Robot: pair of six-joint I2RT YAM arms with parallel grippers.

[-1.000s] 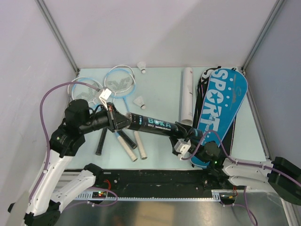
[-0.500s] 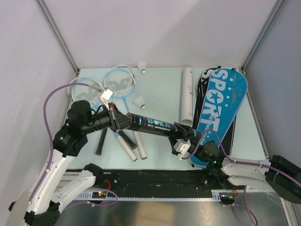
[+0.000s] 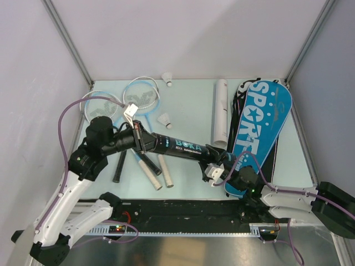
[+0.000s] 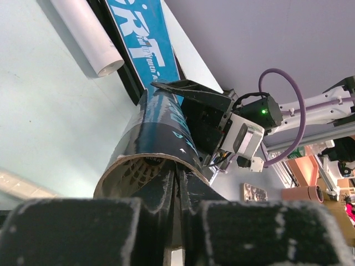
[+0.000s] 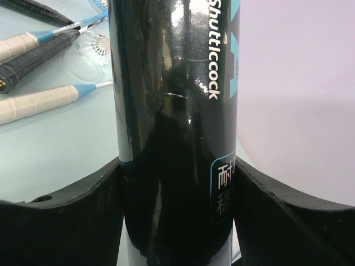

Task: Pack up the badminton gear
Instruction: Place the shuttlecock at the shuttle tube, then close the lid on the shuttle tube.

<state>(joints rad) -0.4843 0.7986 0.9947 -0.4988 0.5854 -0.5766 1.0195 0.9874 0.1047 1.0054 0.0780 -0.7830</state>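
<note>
Spanning the gap between both arms, the black tube (image 3: 177,147) is held off the pale table (image 3: 188,111), apparently so that its open mouth is steadied and presented for loading. The right gripper (image 3: 215,163) is clamped wide around one end of the tube, with its curved fingers (image 5: 55,221) seated against the glossy body. The left gripper (image 3: 143,142) is set at the open mouth, its fingers (image 4: 161,194) pressed together right at the cardboard rim; whether the rim itself is nipped cannot be told. Beneath the tube the rackets (image 3: 165,170) are laid: four handles are counted, two black and two white, though only two oval heads are seen clear of the left arm. Two shuttlecocks are seen loose, the rear shuttlecock (image 3: 167,78) near the back edge and the second shuttlecock (image 3: 164,119) just behind the tube. One white roll (image 3: 221,105) and one blue racket cover (image 3: 266,111) are laid side by side at the right.
</note>
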